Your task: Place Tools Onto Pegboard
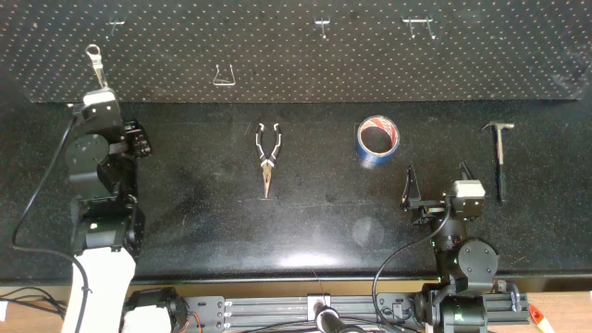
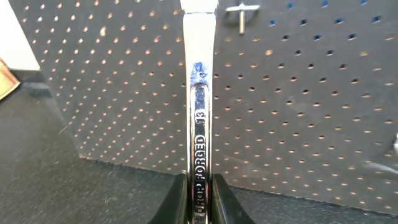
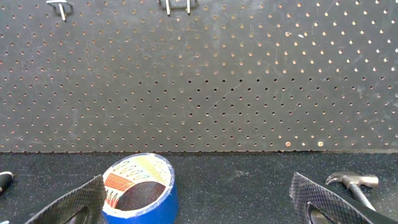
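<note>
In the top view the left gripper [image 1: 94,91] stands at the table's far left, close to the pegboard [image 1: 305,55]. It is clamped on a chrome combination wrench [image 1: 92,57] whose ring end shows over the board's lower left part. A wire loop hook [image 1: 223,76] sits on the board to the right of it. On the black table [image 1: 203,213] needle-nose pliers [image 1: 268,159], a blue tape roll [image 1: 377,139] and a hammer [image 1: 500,157] lie in a row, well apart. The right gripper [image 1: 437,185] is nearer the front edge, between tape roll and hammer, its claw spread wide and holding nothing. In the left wrist view the wrench's shank rises straight between the two fingers [image 2: 177,202], which press on its sides. The pegboard is behind it, and a peg hook [image 2: 242,12] sits just beside its upper part. In the right wrist view the tape roll stands on the table just inside one wide-set finger, and the hammer's head lies beside the other.
</note>
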Robot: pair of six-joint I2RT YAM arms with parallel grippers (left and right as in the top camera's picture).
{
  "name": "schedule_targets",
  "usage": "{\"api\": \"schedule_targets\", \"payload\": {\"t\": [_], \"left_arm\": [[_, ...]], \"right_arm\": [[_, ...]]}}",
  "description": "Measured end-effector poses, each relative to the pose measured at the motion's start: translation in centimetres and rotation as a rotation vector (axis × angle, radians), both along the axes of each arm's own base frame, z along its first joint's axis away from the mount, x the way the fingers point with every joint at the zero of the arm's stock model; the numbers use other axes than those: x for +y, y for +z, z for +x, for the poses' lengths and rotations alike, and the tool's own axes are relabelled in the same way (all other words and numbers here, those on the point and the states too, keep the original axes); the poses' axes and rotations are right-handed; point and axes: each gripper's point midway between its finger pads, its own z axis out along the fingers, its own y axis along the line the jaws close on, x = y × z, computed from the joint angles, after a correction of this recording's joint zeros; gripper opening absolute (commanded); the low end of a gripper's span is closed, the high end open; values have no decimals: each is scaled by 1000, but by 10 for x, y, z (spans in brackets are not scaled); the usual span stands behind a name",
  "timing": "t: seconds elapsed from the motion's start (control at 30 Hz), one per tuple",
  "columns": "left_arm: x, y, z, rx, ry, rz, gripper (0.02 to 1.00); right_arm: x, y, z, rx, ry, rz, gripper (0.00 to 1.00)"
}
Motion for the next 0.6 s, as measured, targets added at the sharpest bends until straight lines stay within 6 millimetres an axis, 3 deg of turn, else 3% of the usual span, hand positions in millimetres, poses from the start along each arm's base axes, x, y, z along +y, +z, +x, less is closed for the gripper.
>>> {"api": "schedule_targets", "payload": {"t": [0.27,0.43,0.6], "left_arm": [[-13,-7,8,28,-88,0,29],[-13,16,18,-13,-92,9,29],[-7,11,16,13,-76,4,29]], "right_arm": [[0,0,0,0,0,0,965],[0,0,0,0,0,0,965],[0,0,0,0,0,0,965]]}}
